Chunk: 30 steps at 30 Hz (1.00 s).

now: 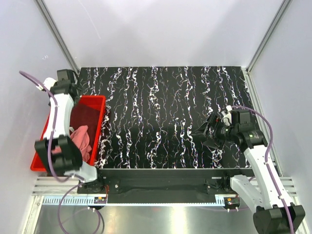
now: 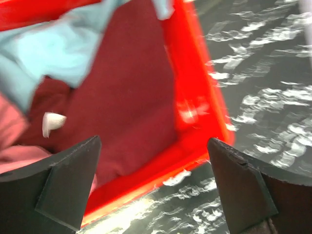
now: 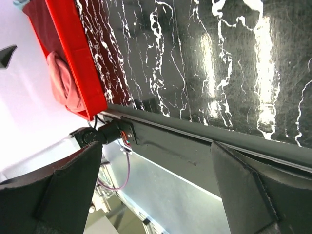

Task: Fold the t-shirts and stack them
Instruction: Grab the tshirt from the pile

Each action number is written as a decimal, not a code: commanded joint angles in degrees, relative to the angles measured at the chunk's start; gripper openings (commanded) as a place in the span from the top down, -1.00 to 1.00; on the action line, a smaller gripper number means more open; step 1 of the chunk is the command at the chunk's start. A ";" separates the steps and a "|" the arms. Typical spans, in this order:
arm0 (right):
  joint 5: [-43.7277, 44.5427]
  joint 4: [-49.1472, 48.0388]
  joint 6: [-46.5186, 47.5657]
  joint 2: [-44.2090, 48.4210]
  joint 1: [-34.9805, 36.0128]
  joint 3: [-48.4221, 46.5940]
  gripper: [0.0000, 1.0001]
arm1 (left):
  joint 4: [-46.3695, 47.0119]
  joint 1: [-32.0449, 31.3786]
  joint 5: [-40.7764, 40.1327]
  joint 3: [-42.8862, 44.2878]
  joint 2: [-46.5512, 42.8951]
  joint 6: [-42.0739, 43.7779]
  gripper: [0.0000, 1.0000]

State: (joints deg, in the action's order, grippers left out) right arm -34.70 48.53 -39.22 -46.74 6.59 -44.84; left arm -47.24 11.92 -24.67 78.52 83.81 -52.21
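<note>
1. On the left side of the table (image 1: 161, 112) stands a red bin (image 1: 101, 119), and every shirt lies inside it, unfolded.
2. From above, the maroon shirt (image 1: 87, 114) covers the far half of the bin floor. The pink shirt (image 1: 82, 139) is bunched in the near half.
3. The left tool (image 2: 153, 141) hangs above the bin with its jaws spread wide and nothing between them.
4. In the left wrist view the maroon shirt (image 2: 131, 97) lies flat below the gap between the jaws, apart from both fingers.
5. The teal shirt (image 2: 53, 48) lies crumpled past the maroon one, overlapping its edge, farther from the tool.
6. The pink shirt (image 2: 14, 131) sits at the view's left edge, beside the left finger. A small white tag (image 2: 52, 122) shows near it on the maroon cloth.
7. One finger of that tool hangs over the cloth. The other hangs outside the bin wall (image 2: 204, 97), over the bare table (image 2: 273, 97).
8. The right tool (image 1: 207, 131) hovers over the right part of the table, well apart from the bin and every shirt.
9. Its jaws (image 3: 156, 146) are also spread wide and grip nothing.
10. The right wrist view looks across the table (image 3: 195, 48) to the bin (image 3: 73, 53). The pink shirt (image 3: 63, 83) is heaped against the bin's near end, with the maroon shirt (image 3: 41, 19) behind it.
</note>
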 commanded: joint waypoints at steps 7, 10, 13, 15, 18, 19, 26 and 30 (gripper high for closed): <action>3.40 1.39 6.88 -4.23 -0.17 -7.02 -0.99 | -16.82 2.32 -5.48 23.24 27.45 4.13 -0.72; 4.29 1.30 7.05 -5.55 -0.35 -7.54 -0.99 | -20.60 2.23 -6.09 23.88 30.96 0.36 -0.54; 4.81 1.48 7.75 -7.13 -0.26 -8.95 -0.99 | -22.54 2.32 -7.50 22.91 32.12 -2.99 -0.54; 5.34 1.83 8.19 -7.83 -0.26 -9.74 -0.99 | -19.92 2.40 -7.50 20.63 32.29 -2.03 -0.54; 5.25 1.91 8.20 -8.28 -0.26 -10.18 -0.99 | -18.24 3.02 -7.59 20.18 33.35 -0.54 -0.23; 5.34 2.09 8.20 -8.63 -0.26 -10.35 -0.99 | -17.19 3.02 -7.85 20.27 33.26 -0.01 -0.12; 5.00 3.41 8.46 -9.42 -0.26 -11.94 -0.99 | -17.17 1.18 -12.41 21.23 23.25 1.67 1.00; 4.20 4.29 8.72 -9.51 -0.26 -12.20 -0.99 | -20.51 -2.51 -16.90 25.79 15.44 1.58 1.00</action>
State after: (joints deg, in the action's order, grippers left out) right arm -30.48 51.70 -31.88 -56.27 6.57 -54.35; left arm -65.91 11.92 -34.00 98.89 108.75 -50.78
